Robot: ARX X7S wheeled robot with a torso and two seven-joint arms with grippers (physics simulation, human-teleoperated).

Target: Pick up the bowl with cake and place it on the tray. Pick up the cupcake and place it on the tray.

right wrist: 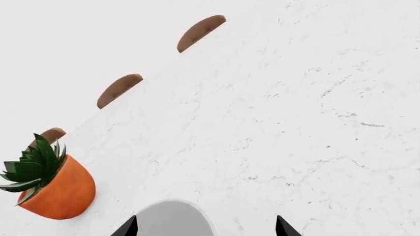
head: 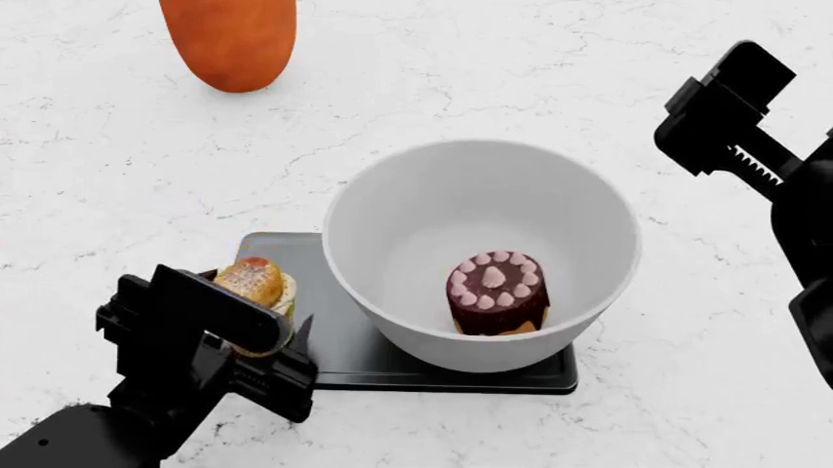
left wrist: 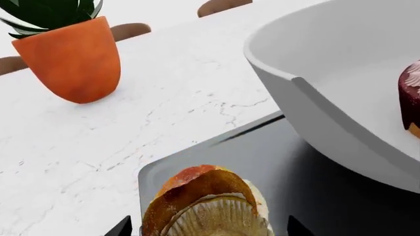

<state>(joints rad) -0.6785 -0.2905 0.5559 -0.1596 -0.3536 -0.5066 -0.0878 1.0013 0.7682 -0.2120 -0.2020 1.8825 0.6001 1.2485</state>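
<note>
The small cupcake with a golden-brown top and pale tan pleated paper wrapper [head: 256, 284] is a light, soft thing: the crumb and cream would crush under a hard squeeze, and the paper wrapper probably gives little friction. The sensible hold is low on the wrapper's sides, with gentle pressure, not on the domed top. It sits tipped between the fingers of the left gripper [head: 267, 327], above the near left end of the flat dark grey-black rectangular tray [head: 341, 359]. In the left wrist view the cupcake [left wrist: 208, 204] does not fill the space between the two dark fingertips, so the left gripper appears open around it, though whether the wrapper already touches the tray I cannot tell.

The large, deep, round white-grey bowl [head: 430, 210] stands on the tray, covering most of it and overhanging its far edge. It looks rigid and smooth-walled, likely slippery, best taken by the rim. The small chocolate-glazed cake with pink dollops [head: 496, 292] rests inside on the bowl's floor, toward the near right.

The left arm reaches in from the near left, wrist low, close beside the bowl's wall. The right gripper [head: 729, 102] is raised off to the right of the bowl, well apart from it, its fingers spread with nothing between them. An orange-red rounded plant pot [head: 229, 41] stands on the white marble table [head: 117, 175], far left.
</note>
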